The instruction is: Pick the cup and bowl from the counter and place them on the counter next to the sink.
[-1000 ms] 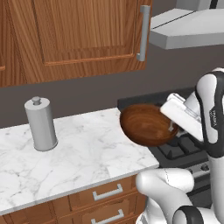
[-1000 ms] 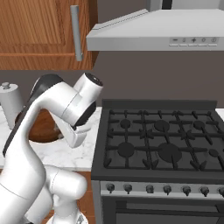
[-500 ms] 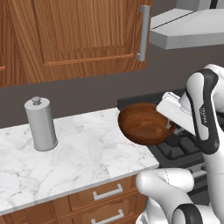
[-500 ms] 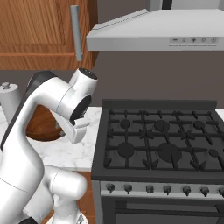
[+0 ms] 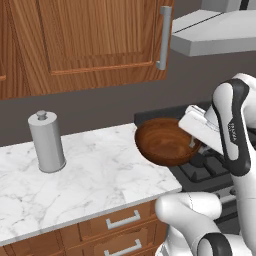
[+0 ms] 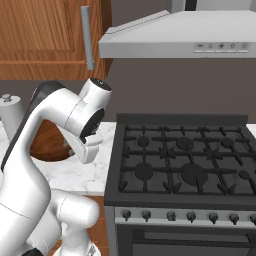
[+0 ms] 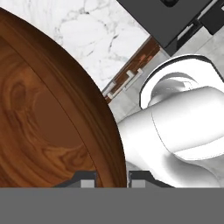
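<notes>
Bowl (image 5: 166, 142) now rides at the same height above the counter (image 5: 90, 170) as a moment earlier, rim pinched in the gripper (image 7: 112, 177).

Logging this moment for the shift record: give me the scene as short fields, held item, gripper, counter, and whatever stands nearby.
held item: bowl, tilted, lifted above the counter edge
gripper: gripper closed on the bowl's rim, one finger on either side
counter: counter, white marble over wooden drawers
on counter: grey canister with a knob lid, upright, left of the bowl
beside counter: black gas stove, range hood above it
cup: not visible
</notes>
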